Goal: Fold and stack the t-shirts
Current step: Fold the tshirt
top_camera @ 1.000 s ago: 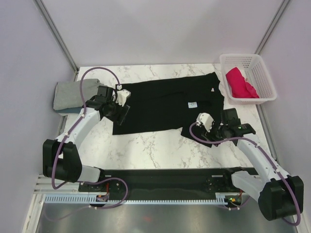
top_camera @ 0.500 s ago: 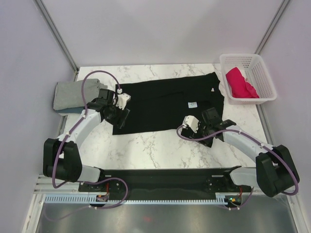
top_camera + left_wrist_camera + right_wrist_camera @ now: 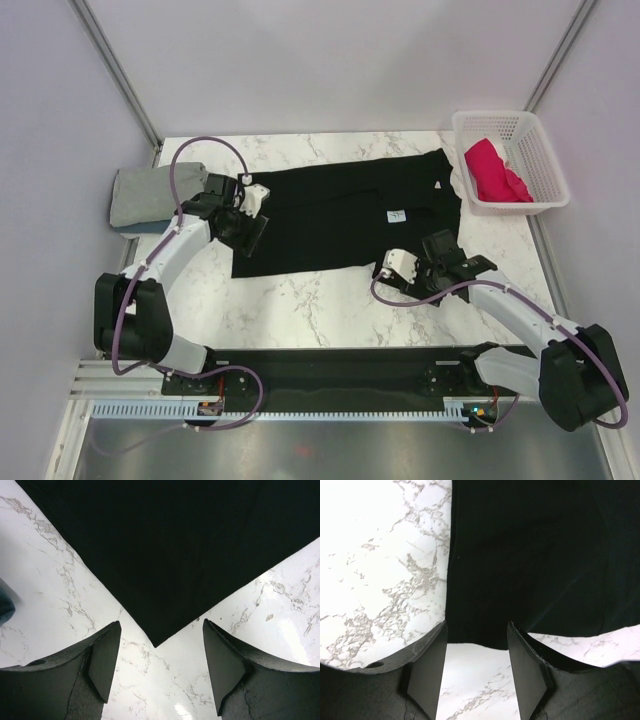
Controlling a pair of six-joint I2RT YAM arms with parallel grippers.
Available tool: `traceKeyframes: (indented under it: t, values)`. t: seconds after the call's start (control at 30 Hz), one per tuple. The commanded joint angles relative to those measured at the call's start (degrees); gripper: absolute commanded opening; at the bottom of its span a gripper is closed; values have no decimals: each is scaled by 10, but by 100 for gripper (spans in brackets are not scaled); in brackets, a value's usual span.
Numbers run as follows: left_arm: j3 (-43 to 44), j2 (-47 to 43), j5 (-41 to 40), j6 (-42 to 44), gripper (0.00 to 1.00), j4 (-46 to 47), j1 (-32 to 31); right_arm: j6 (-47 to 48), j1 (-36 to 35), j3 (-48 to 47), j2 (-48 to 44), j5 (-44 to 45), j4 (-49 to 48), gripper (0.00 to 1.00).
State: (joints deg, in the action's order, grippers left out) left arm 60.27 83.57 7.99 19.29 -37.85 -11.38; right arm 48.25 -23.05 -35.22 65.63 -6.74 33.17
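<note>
The black t-shirt (image 3: 340,215) is lying lengthwise left to right; its 2 near ends are being straddled by the released left tool (image 3: 161,630) and the released right tool (image 3: 477,630).

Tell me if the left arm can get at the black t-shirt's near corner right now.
Probably yes: the left gripper is open, and that corner of the black t-shirt lies flat on the table between its fingers, with nothing covering it.

Overhead camera looks down; both wrist cameras closely face the black t-shirt (image 3: 330,215).
</note>
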Motion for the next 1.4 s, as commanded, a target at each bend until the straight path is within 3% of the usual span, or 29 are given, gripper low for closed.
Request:
traceKeyframes:
  t: [0.0, 0.2, 0.57, 0.77, 0.97, 1.13, 1.37]
  values:
    - [41, 15, 8, -19, 74, -4, 0, 10, -2, 4, -16, -5, 36, 60]
    - [56, 29, 13, -23, 74, -7, 0, 17, -2, 19, 10, 4, 48, 59]
    - [44, 27, 4, -14, 74, -14, 0, 15, -2, 58, 69, 35, -28, 57]
    - [1, 13, -2, -22, 74, -22, 0, -1, -2, 67, 96, 43, -47, 48]
    - [-19, -3, -16, -29, 74, -50, 0, -13, -2, 67, 121, 22, -34, 23]
    - [-38, -37, -19, -30, 74, -85, 1, -34, -1, 32, 82, 1, 10, 0]
    - [-122, -92, -103, 15, 71, -57, 6, -54, -1, -19, 48, 3, 51, 0]
